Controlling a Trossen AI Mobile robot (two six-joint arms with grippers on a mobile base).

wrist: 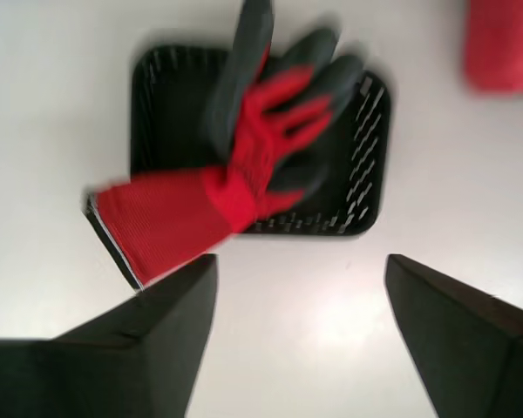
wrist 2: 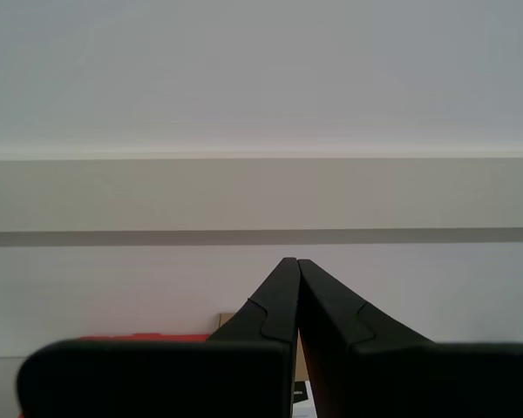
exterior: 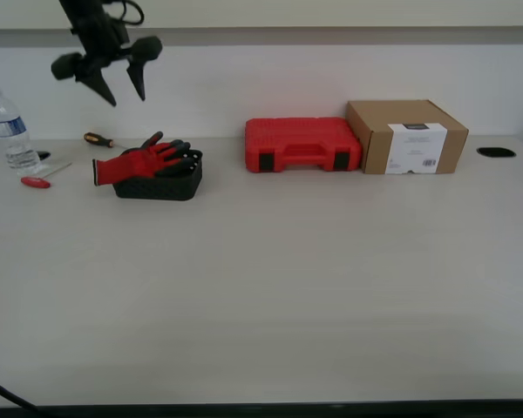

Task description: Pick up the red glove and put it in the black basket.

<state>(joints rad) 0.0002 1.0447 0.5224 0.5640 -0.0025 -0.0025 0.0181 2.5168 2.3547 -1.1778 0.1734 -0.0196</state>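
The pale desk fills most of the exterior view and carries everything else. Toward its far edge, on the exterior view's right, a brown cardboard box with a white label stands just beside a red tool case; whether they touch I cannot tell. Toward the exterior view's left sits the black basket, small and perforated. The red glove lies across the top of it: the dark coated fingers rest over the basket, while the red cuff sticks out past the rim on the exterior view's left, hanging over the desk. The first wrist view, though blurred, shows the same from above, glove draped over basket, cuff beyond the wall.

My first claw hangs in the air above and behind the basket, jaws spread wide, released, with nothing between them.

My second claw is clenched, tips pressed together on nothing, facing the wall.

Near the exterior view's left edge stands a clear water bottle. Close to it lie a red-handled small tool and, farther back, an orange-and-black screwdriver.
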